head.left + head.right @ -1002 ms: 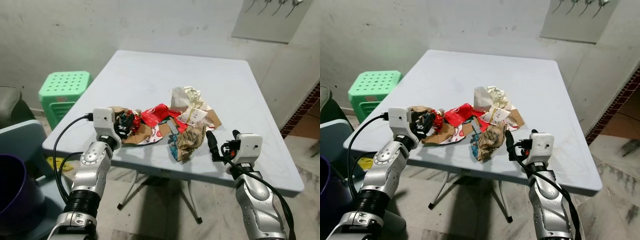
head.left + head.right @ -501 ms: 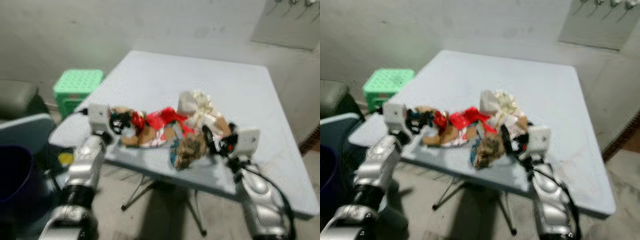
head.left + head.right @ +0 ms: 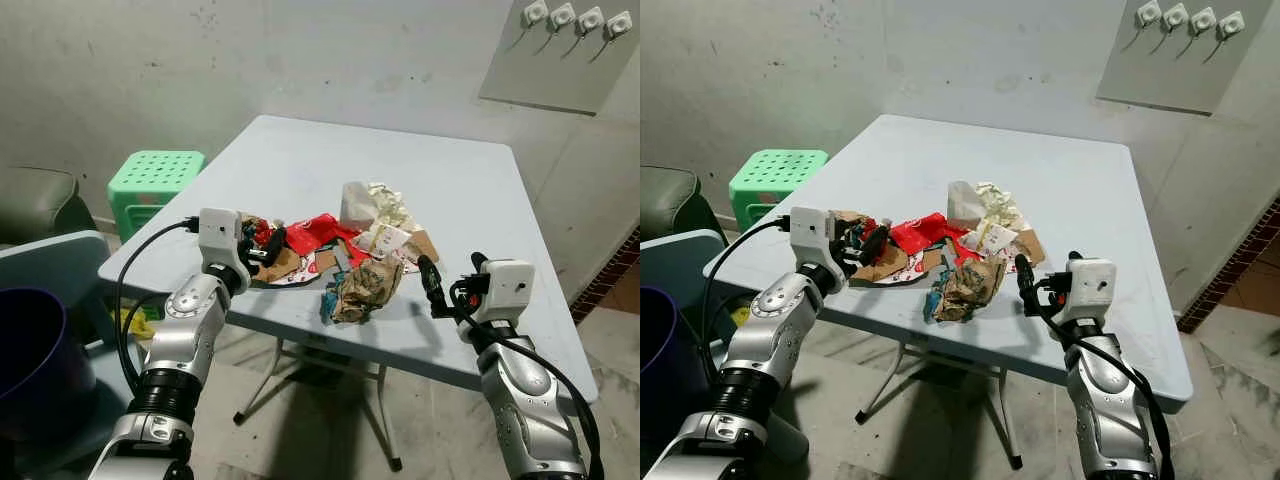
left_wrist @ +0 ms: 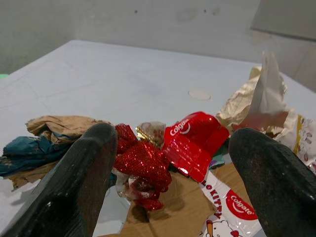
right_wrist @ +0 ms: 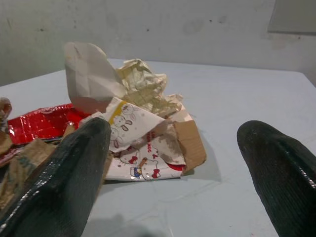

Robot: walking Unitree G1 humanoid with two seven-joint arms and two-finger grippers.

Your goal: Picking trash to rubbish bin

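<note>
A heap of trash lies on the pale blue table (image 3: 300, 160). In it are a red glittery wrapper (image 4: 143, 165), a red Colgate packet (image 4: 195, 143), crumpled brown paper (image 3: 362, 290), white paper (image 5: 91, 79) and a printed carton (image 5: 148, 148). My left gripper (image 3: 262, 243) is open at the heap's left end, its fingers either side of the glittery wrapper without closing on it. My right gripper (image 3: 450, 280) stands open over the table just right of the heap, holding nothing. A dark purple bin (image 3: 25, 350) stands low at the far left.
A green plastic stool (image 3: 155, 180) stands left of the table, by the wall. Beside the bin are a blue-grey chair (image 3: 55, 265) and a dark seat (image 3: 35, 200). The table's front edge (image 3: 380, 345) runs between my arms.
The head view has shifted and was blurred half a second ago. Both grippers keep about the same places at the heap, open as before.
</note>
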